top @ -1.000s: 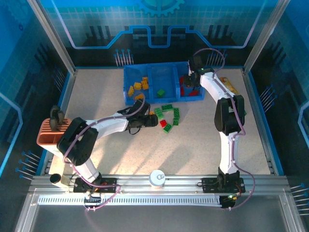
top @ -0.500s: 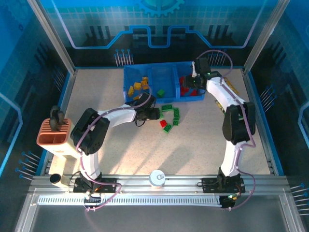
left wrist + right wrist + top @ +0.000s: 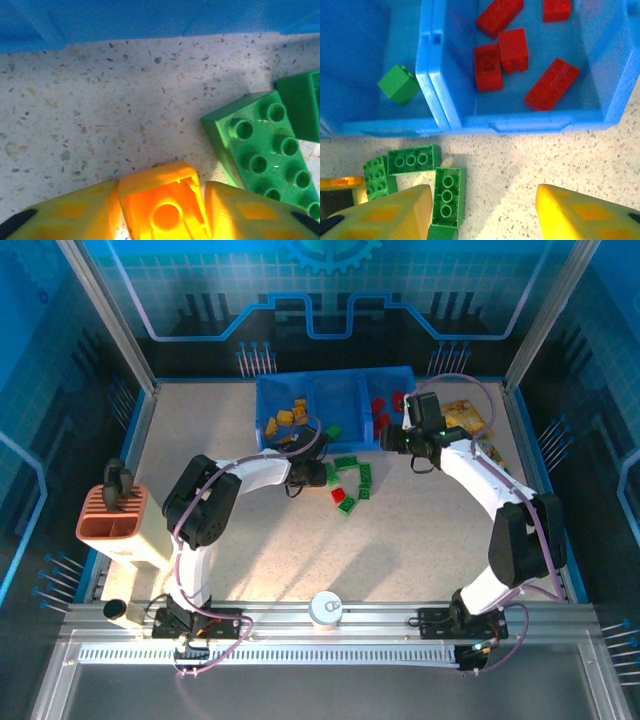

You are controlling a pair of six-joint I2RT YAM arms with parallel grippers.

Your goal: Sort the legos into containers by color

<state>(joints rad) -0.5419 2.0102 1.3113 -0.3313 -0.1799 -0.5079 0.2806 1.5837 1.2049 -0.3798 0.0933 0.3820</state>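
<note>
My left gripper [image 3: 162, 220] is closing on a yellow-orange lego [image 3: 162, 202] low over the table, just in front of the blue tray's wall [image 3: 125, 20]; in the top view it [image 3: 318, 475] sits left of the loose green legos [image 3: 355, 472]. A green lego [image 3: 260, 150] lies just right of it. My right gripper [image 3: 485, 212] stands open over bare table, in front of the tray [image 3: 530, 122]. The containers [image 3: 330, 376] hold yellow legos [image 3: 285, 418] at the left, one green lego [image 3: 397, 83] in the middle and red legos [image 3: 500, 52] at the right.
More green legos [image 3: 447, 195] lie by my right gripper's left finger [image 3: 385, 215]. A red lego [image 3: 341, 496] lies on the table. An orange ribbed holder [image 3: 108, 515] stands at the left edge, snack packets [image 3: 465, 415] right of the tray, a white round object [image 3: 326, 607] by the near rail.
My left gripper came down and began closing on the yellow-orange lego. My right gripper drew back from over the red compartment to the table in front and opened wider.
</note>
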